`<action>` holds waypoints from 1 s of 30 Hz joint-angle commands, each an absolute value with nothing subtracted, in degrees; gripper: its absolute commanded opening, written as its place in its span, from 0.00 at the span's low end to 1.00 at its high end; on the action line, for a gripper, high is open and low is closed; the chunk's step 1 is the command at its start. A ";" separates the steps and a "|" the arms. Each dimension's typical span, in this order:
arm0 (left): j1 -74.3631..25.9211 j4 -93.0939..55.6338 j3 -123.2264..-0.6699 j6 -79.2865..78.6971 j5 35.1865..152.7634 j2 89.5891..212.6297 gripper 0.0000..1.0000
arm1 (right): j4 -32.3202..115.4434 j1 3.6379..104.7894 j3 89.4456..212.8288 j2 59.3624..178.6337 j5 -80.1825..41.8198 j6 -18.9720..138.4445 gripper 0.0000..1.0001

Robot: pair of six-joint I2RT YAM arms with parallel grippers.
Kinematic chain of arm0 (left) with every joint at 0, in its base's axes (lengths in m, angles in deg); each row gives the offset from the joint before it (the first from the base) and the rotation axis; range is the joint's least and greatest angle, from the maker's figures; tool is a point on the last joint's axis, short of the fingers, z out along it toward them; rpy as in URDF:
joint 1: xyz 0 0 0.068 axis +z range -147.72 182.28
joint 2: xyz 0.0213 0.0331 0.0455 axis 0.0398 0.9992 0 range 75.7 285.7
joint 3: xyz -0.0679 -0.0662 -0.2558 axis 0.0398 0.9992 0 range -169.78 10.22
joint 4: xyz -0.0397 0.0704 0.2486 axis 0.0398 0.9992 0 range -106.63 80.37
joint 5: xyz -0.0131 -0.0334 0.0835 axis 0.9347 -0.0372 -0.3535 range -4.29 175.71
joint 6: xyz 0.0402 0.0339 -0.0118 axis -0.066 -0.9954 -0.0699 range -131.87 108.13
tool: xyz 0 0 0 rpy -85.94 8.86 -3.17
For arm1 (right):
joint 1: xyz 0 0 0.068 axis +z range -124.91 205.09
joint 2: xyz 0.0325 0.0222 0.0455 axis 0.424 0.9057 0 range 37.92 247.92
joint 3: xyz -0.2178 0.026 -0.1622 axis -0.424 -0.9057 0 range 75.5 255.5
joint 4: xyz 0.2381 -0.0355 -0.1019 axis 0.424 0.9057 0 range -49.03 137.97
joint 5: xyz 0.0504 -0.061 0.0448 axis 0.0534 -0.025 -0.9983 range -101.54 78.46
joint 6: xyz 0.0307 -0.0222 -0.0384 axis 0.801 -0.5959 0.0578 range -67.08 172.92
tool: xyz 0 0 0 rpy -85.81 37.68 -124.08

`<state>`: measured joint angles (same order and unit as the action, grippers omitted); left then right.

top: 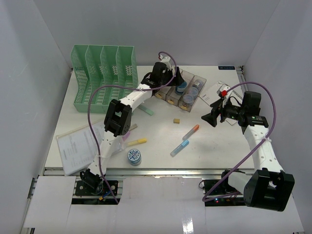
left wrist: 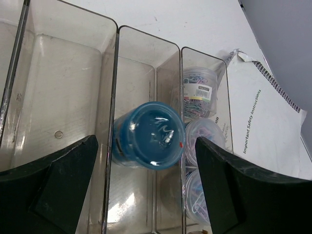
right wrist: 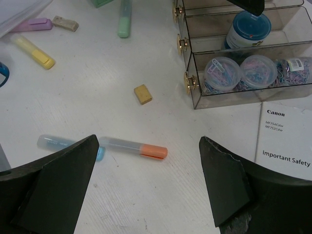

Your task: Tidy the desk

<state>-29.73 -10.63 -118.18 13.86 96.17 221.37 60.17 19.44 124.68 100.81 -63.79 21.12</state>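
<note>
The worktop (top: 161, 131) fills the middle of the top view, with its loose items scattered across the near half. The containers are kept at the far edge, probably so that the centre is left free for reaching.

The left gripper (left wrist: 146, 141) is held over the clear tray (left wrist: 117, 73) at about 1 o'clock. Its fingers are spread wide on either side of a blue-lidded jar (left wrist: 148, 134) and touch nothing, so the jar is not gripped. The jar stands tilted in the tray's middle compartment. The neighbouring compartment is filled with tubs of paper clips (left wrist: 197, 90), so like appears to be sorted with like.

The right gripper (right wrist: 148, 140) is likewise released and is hung above the worktop at about 3 o'clock, near a printed booklet (right wrist: 287, 141). Below it lie an orange-capped marker (right wrist: 134, 146) and a blue-capped marker (right wrist: 63, 144), and one of these is judged the likely next pick. A small tan block (right wrist: 143, 94) lies between the markers and the tray.

A yellow highlighter (right wrist: 34, 51) and a green highlighter (right wrist: 124, 19) are seen further off. A round patterned tin (top: 134, 157) is seen at 7 o'clock, and beside it a sleeve of papers (top: 80, 144). The green file rack (top: 102, 75) at 10 o'clock looks suited to the papers (its slots appear empty from above).
</note>
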 commanded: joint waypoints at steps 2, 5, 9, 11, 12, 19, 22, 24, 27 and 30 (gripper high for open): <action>-29.54 -10.28 -120.30 13.04 96.19 214.35 0.93 | 59.61 18.97 124.19 101.25 -65.96 20.18 0.90; -29.54 -9.29 -119.84 12.58 96.79 212.14 0.93 | 60.04 18.85 123.99 101.41 -67.08 19.36 0.90; -29.57 -7.42 -115.88 9.66 97.45 205.88 0.93 | 60.98 18.95 123.30 101.69 -71.36 17.38 0.90; -29.54 -6.24 -111.72 6.43 98.24 200.99 0.93 | 60.98 19.37 122.74 101.78 -74.45 17.09 0.90; -29.52 -5.96 -108.76 4.57 98.74 198.08 0.93 | 60.81 20.09 122.48 101.79 -75.38 17.04 0.90; -29.16 -7.91 -74.96 -2.80 100.80 171.99 0.98 | 59.69 36.14 123.52 103.59 -60.77 16.21 0.90; -28.63 -8.07 -62.73 -5.70 98.45 157.89 0.98 | 60.27 50.36 126.22 106.54 -50.60 15.68 0.90; -28.40 -7.93 -53.92 -7.71 94.24 147.85 0.98 | 59.19 60.96 127.52 110.18 -43.31 17.80 0.90; -28.31 -7.87 -41.44 -8.76 87.90 136.77 0.98 | 56.06 71.27 129.22 114.34 -37.82 19.66 0.90; -28.31 -6.76 -30.55 -9.67 80.96 122.39 0.98 | 55.38 79.25 133.37 121.11 -38.07 20.76 0.90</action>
<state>-28.57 -8.42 -41.49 -6.49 91.19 135.55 58.13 71.41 127.39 115.05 -44.63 18.50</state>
